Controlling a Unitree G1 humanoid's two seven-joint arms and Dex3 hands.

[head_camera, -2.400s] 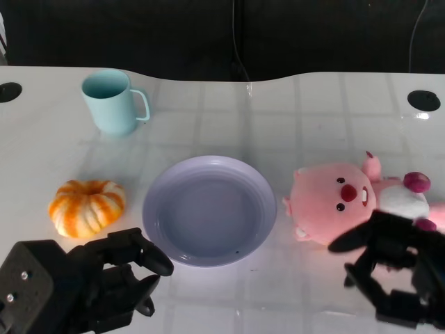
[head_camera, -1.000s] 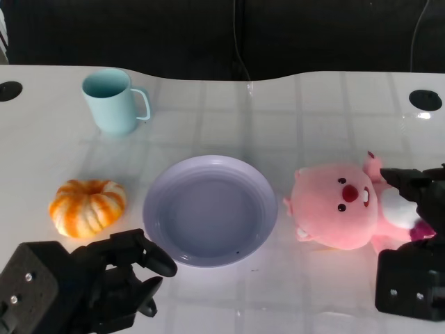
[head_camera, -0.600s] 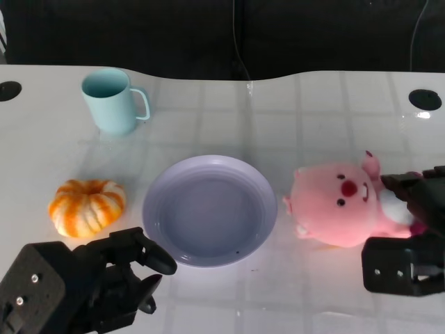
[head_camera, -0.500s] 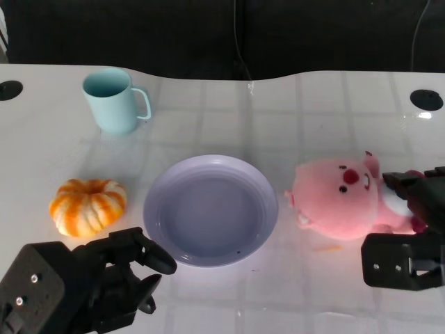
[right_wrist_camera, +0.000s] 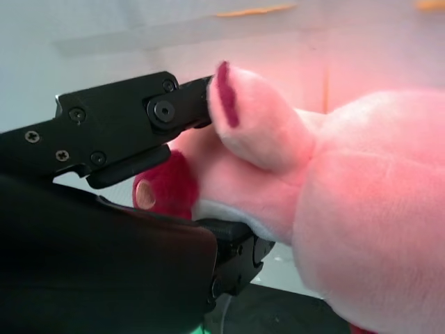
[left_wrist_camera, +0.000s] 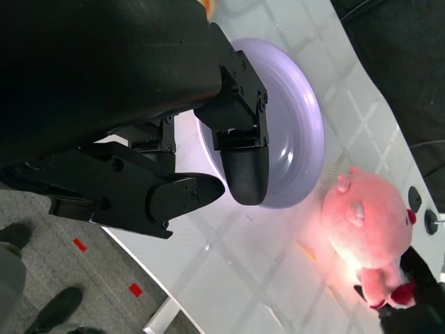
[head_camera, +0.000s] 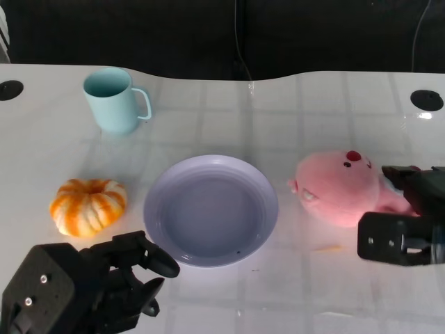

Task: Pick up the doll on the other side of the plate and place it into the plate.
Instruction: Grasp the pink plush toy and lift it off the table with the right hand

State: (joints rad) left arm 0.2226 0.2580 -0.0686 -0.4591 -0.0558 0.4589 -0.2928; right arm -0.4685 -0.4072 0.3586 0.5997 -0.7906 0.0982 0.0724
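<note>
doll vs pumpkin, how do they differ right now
The doll is pink and plush; the pumpkin is orange and white, ribbed. The doll lies right of the plate, between the right robot hand's open fingers; the pumpkin sits untouched left of it. Both are beside the plate, not in it.

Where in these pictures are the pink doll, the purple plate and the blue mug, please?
pink doll [head_camera: 337, 191]: head view, on the middle of its pink head.
purple plate [head_camera: 158, 186]: head view, on the bare left part of its rim.
blue mug [head_camera: 111, 104]: head view, on its outer wall, below the opening.
</note>
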